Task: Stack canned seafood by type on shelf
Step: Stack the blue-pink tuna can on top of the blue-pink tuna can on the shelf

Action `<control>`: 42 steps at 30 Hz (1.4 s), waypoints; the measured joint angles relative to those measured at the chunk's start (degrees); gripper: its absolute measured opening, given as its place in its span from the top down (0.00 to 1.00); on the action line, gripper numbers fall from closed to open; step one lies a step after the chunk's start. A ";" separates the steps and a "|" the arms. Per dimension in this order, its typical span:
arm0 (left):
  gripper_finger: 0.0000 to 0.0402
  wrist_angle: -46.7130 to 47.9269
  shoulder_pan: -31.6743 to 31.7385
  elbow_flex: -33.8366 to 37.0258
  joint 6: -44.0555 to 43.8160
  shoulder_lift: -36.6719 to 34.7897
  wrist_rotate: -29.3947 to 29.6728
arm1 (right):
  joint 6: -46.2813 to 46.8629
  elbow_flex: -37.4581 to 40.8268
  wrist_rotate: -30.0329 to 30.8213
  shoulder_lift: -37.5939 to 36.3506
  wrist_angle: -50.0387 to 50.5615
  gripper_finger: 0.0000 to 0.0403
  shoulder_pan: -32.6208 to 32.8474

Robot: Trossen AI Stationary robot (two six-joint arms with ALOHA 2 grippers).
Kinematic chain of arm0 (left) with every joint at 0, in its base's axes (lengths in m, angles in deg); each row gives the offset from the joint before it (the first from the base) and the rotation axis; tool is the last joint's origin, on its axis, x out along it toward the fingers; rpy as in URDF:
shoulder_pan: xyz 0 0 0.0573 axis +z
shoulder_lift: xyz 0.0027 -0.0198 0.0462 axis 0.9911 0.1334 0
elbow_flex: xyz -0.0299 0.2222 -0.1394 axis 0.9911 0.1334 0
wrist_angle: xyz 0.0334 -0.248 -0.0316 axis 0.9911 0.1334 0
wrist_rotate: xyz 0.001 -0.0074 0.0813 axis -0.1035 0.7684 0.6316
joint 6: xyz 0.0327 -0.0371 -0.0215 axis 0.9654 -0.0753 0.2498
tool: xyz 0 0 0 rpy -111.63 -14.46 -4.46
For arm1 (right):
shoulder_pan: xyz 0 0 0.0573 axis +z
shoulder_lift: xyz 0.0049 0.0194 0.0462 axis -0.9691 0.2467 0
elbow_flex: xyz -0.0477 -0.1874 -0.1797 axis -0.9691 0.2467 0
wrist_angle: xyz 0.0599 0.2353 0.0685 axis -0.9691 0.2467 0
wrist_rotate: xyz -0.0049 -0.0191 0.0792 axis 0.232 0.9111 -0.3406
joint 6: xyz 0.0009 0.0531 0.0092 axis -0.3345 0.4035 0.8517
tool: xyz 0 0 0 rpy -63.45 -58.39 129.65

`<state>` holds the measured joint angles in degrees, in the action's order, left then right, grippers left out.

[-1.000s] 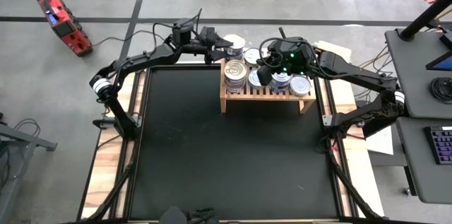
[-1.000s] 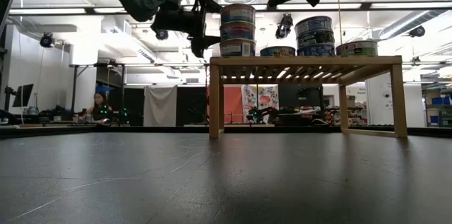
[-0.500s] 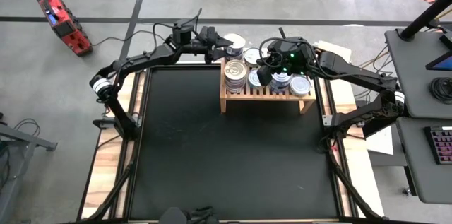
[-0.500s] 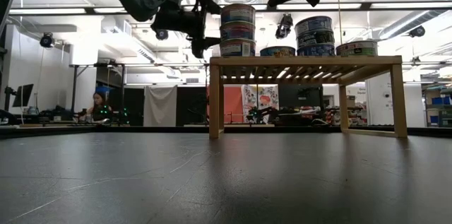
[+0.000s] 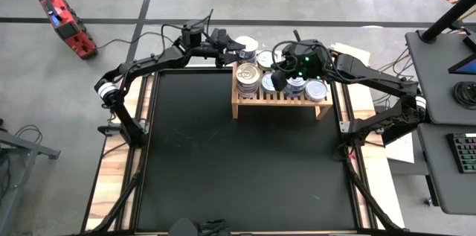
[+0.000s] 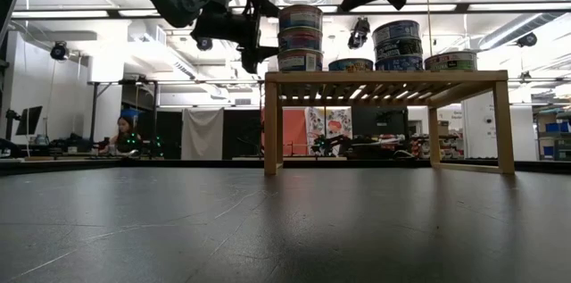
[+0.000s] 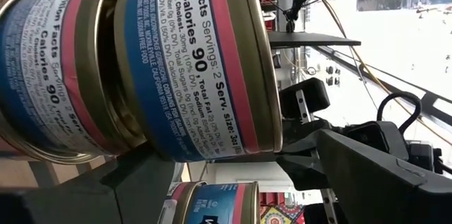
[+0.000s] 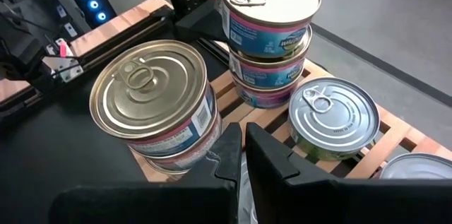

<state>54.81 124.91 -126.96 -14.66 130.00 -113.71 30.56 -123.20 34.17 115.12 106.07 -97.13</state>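
Three blue-and-pink tins (image 6: 300, 37) are stacked at the left end of the shelf (image 5: 281, 96), so you're clearly sorting by label. Your left gripper (image 6: 252, 29) sits at the far-left corner by that stack, fingers spread wide on either side of the top tin and not clamped, probably just lining it up. Your right gripper (image 8: 242, 155) hangs over the middle of the shelf, fingers pressed together, empty. More tins sit to the right.

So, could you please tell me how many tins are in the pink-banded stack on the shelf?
3: the bottom tin sits on the shelf, the middle tin on it, the top tin above, lid showing. Nothing seems hidden.
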 joint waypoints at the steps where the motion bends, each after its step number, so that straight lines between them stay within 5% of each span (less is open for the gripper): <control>1: 0.19 0.04 -0.01 0.00 0.00 0.01 0.00 | -0.02 0.00 0.00 0.00 0.15 0.97 0.00; 42: 0.15 -2.15 -0.01 0.00 -1.72 0.07 -2.01 | 0.37 0.00 2.48 0.00 0.72 0.97 0.00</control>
<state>52.66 124.90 -126.96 -16.38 130.06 -115.72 30.93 -123.20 36.65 115.12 106.79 -97.13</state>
